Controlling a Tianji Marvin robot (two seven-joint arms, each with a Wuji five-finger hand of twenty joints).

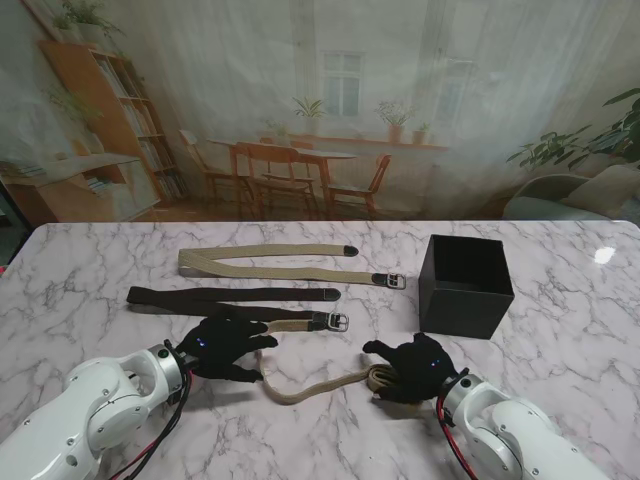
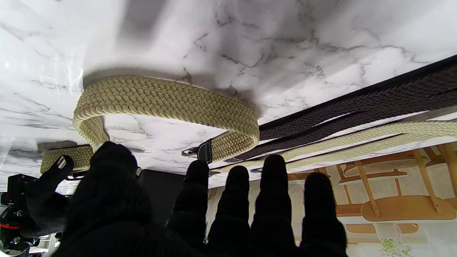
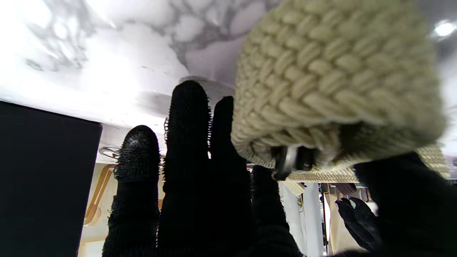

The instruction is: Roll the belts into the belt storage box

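Observation:
Three belts lie on the marble table. A beige belt is folded flat at the far middle, and a dark brown belt lies just nearer to me. A third beige belt runs from its buckle past my left hand and curves to my right hand. My right hand holds that belt's rolled end between thumb and fingers. My left hand has its fingers spread, holding nothing, with the belt's loop standing on edge before it. The black storage box stands open to the right, beyond my right hand.
The box's dark wall is close beside my right hand's fingers. The dark brown belt stretches away past my left fingertips. The table's far edge meets a printed room backdrop.

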